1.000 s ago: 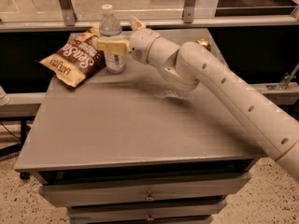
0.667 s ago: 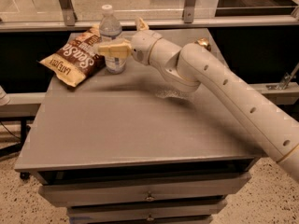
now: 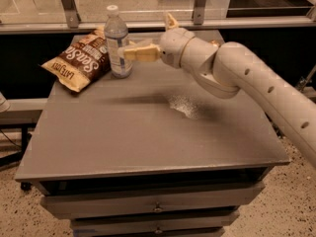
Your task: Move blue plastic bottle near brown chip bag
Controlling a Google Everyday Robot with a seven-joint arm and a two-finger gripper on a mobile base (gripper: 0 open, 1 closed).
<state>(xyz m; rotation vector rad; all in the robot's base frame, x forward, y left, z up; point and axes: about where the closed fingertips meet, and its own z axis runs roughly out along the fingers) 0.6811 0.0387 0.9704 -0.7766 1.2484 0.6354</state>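
The blue plastic bottle point(image 3: 117, 41), clear with a white cap and a pale label, stands upright at the back left of the grey table point(image 3: 148, 132). It touches the right edge of the brown chip bag point(image 3: 79, 58), which lies tilted with white lettering. My gripper point(image 3: 145, 34) is just right of the bottle and open. One tan finger point(image 3: 140, 52) reaches left, its tip at the bottle's right side. The other finger point(image 3: 170, 19) sticks up behind. Nothing is held.
My white arm point(image 3: 247, 78) crosses from the right over the table's back right part. A metal rail and glass point(image 3: 148, 23) run behind the table. A pale scuff point(image 3: 185, 105) marks the tabletop. Drawers point(image 3: 158, 209) sit below the front edge.
The finger that lay across the bottle's front has drawn back to the right, its tip still overlapping the bottle's right side. The bottle stays upright beside the bag.
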